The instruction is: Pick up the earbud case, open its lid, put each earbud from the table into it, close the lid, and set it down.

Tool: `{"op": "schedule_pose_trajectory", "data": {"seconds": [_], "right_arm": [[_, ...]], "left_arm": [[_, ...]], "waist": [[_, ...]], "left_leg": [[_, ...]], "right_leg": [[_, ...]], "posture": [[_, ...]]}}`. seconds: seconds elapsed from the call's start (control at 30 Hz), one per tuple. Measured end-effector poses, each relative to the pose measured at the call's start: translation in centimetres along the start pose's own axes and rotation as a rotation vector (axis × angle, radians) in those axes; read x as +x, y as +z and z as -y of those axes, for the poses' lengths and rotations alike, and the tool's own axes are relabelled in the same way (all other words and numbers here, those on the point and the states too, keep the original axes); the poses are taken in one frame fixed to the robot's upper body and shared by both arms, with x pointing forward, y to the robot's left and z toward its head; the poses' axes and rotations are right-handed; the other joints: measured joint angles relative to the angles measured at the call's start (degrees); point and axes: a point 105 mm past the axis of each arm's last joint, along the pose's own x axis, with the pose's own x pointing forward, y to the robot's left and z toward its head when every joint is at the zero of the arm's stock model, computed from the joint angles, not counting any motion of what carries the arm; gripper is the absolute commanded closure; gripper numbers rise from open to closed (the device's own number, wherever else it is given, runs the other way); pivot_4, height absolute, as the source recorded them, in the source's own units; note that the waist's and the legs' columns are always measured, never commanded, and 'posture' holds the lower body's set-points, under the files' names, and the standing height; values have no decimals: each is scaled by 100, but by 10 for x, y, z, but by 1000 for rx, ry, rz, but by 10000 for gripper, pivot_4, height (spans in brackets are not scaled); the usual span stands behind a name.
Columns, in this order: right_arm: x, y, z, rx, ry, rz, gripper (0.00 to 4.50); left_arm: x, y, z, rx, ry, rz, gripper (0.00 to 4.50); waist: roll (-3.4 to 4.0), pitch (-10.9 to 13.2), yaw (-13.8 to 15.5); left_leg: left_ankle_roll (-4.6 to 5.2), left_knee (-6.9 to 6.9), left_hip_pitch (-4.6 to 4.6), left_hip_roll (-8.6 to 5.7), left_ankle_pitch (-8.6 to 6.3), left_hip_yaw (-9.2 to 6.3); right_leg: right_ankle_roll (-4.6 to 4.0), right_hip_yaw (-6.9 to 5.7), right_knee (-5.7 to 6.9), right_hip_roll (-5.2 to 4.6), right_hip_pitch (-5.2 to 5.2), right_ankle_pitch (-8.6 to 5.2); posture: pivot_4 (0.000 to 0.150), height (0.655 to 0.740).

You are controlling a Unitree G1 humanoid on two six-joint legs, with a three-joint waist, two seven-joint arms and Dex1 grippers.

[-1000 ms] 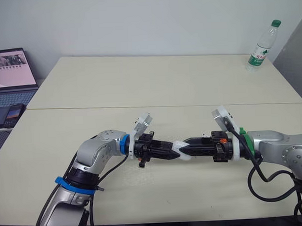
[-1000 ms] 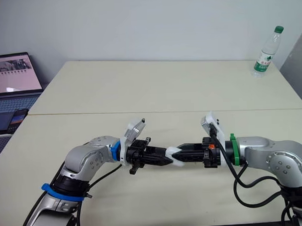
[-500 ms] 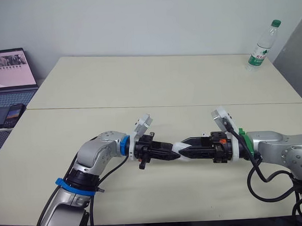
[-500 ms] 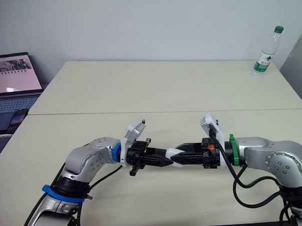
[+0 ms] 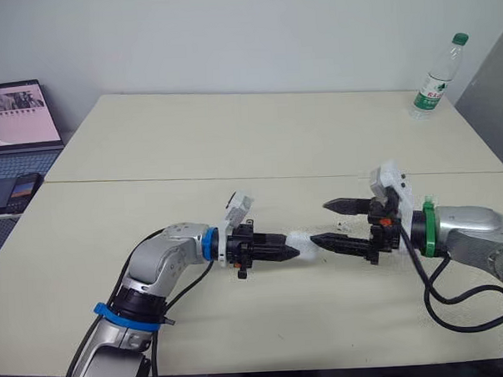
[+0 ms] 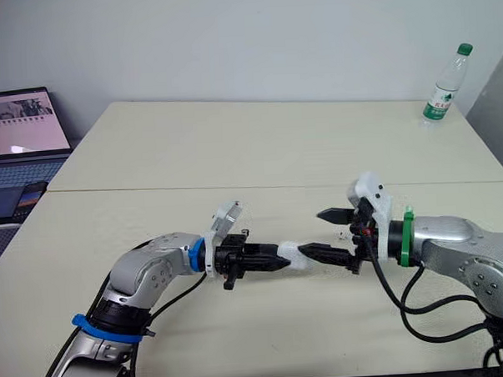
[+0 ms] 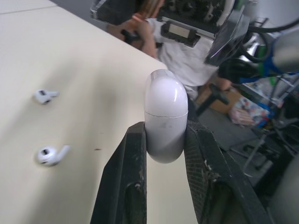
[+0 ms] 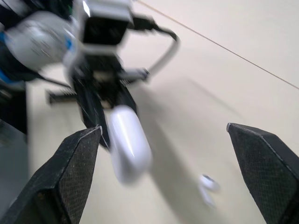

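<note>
My left gripper is shut on the white earbud case and holds it well above the table with the lid end pointing at my right arm. In the left wrist view the case sits between the two black fingers and its lid looks closed. Just to the right of the case, my right gripper is open wide and clear of it. Two white earbuds lie on the table beside the case. One earbud also shows in the right wrist view, below the case.
A water bottle stands at the table's far right corner. A laptop and a phone sit on a desk at the left. A seam crosses the cream table behind the arms.
My right gripper has opened wide, let go of the case and drawn back to the right. The left gripper still holds the case in about the same place.
</note>
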Motion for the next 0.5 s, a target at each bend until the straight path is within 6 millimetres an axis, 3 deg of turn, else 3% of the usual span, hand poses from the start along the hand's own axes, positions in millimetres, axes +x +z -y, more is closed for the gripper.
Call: {"op": "schedule_pose_trajectory", "data": {"seconds": [0.2,0.5], "right_arm": [[10,-16,-7,-69,13,-78,0],[18,-10,-1,-105,-7,-81,0]], "left_arm": [[1,-1,-5,8,51,4,37510],[-1,-3,-7,38,67,-8,37510]], "waist": [[0,0,1],[0,0,8]], "left_leg": [[-1,2,1,0,1,-1],[-1,5,0,-3,1,3]], "right_leg": [[0,0,5,1,-1,0],[-27,1,5,2,-1,16]], "posture": [[1500,7362],[1500,7362]]}}
